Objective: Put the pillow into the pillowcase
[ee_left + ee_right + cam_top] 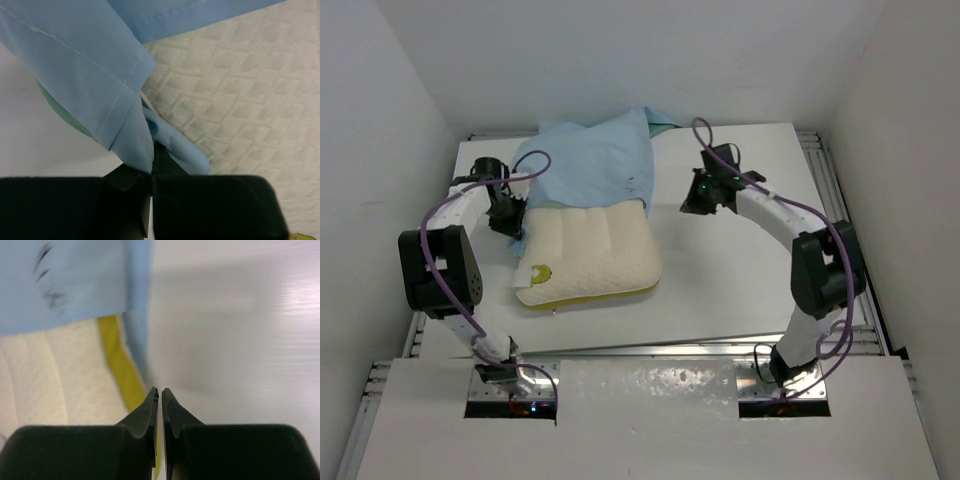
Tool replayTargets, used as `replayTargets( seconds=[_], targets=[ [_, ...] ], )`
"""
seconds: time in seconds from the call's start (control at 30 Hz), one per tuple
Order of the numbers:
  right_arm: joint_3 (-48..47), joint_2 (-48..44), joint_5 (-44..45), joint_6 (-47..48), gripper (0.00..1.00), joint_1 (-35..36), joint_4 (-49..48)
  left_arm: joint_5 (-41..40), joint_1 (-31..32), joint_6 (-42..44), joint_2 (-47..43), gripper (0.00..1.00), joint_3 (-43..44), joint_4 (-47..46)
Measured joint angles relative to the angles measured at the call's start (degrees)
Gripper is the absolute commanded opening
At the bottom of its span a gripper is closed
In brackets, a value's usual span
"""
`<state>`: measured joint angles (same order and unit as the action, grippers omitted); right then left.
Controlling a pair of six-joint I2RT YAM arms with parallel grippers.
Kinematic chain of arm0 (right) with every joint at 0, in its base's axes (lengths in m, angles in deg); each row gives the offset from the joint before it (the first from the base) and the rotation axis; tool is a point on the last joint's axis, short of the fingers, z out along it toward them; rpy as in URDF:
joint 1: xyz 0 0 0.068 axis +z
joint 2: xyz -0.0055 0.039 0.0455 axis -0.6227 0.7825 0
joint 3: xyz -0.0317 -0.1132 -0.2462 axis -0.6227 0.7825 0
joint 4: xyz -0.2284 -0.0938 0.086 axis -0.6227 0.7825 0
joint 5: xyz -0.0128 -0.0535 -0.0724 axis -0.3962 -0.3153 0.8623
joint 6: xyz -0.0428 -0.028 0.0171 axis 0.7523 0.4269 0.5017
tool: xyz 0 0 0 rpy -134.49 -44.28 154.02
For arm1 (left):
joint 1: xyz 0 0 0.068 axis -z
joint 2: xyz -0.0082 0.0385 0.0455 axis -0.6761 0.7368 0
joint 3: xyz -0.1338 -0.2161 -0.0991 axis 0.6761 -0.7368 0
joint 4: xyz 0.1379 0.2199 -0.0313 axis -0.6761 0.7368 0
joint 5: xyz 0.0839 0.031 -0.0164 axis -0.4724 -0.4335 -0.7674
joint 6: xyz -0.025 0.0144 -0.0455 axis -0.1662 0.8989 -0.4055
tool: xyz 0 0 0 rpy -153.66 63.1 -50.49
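A thick cream rectangular foam pillow with a yellow edge band (pixel 590 250) lies flat on the white desk (pixel 740 280), left of centre. Its small round yellow-green logo (pixel 542 270) sits at the near left corner, toward the arm bases. A large floppy fabric pillowcase, matte light blue (pixel 590 160), is crumpled at the far side of the desk and drapes over the pillow's far end. Whether that end is actually inside the opening cannot be told. In the left wrist view a sliver of shiny mint-green lining shows under a stitched blue hem.

The left claw (pixel 151 172) is at the pillow's far left corner, clamped on a bunched fold of the blue fabric, with the quilted pillow surface just beside it. The right claw (pixel 160 392) has its tips pressed together with nothing between them. It hangs over bare desk just beside the pillow's right edge, where the yellow band and the overhanging blue cloth meet.
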<state>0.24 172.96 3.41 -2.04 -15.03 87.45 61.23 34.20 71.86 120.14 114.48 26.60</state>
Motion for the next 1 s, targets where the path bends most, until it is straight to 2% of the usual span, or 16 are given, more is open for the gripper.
replayTargets(
  seconds=[0.07, 0.13, 0.2, 0.23, 0.27, 0.37, 0.63, 0.83, 0.87, 0.9, 0.97, 1.0],
  targets=[
    [3.8, -2.4, 0.7, -1.4, 0.11, -3.2, -2.1, -1.1, 0.0, 0.0, 0.5, 0.0, 0.0, -0.1],
    [5.1, -1.4, 0.2, -2.6, 0.2, -4.5, -4.2, -2.1, 0.0, 0.0, 0.9, 0.0, 0.0, -0.1],
    [5.1, 1.9, -1.8, -3.6, 0.28, -4.1, -6.9, -3.1, 0.0, 0.0, 1.3, 0.0, 0.0, -0.1],
    [5.1, 3.7, -2.6, -4.2, 0.38, -3.7, -8.5, -3.7, 0.0, 0.0, 1.4, 0.0, 0.0, -0.1],
    [5.2, 5.7, -3.7, -4.8, 0.43, -3.1, -10.0, -4.2, 0.0, 0.0, 1.6, 0.0, 0.0, -0.1],
    [5.3, 10.4, -6.3, -5.7, 0.51, -1.2, -13.4, -5.3, 0.0, 0.0, 1.6, 0.0, 0.0, 0.0],
    [2.5, 15.8, -6.8, -7.3, 0.52, 3.1, -16.8, -5.8, 0.0, -0.8, 1.7, 0.0, 0.0, 0.1],
    [-0.7, 19.0, -8.4, -9.0, 0.6, 5.3, -20.1, -5.8, 0.0, -0.9, 2.6, 0.0, 0.0, -0.1],
    [-0.7, 19.2, -8.6, -9.5, 0.56, 5.9, -21.1, -5.8, 0.0, -0.9, 2.8, 0.0, 0.0, -0.2],
    [-0.7, 19.5, -8.8, -9.9, 0.47, 6.4, -21.9, -5.8, 0.0, -0.9, 3.0, 0.0, 0.0, -0.4],
    [-0.2, 20.3, -8.9, -11.6, 0.23, 7.5, -23.9, -5.8, 0.0, -0.9, 3.6, 0.0, 0.0, -0.6],
    [0.3, 20.9, -9.2, -12.7, 0.04, 7.8, -25.2, -5.8, 0.2, -0.8, 3.9, 0.0, 0.0, -0.6]
  ],
)
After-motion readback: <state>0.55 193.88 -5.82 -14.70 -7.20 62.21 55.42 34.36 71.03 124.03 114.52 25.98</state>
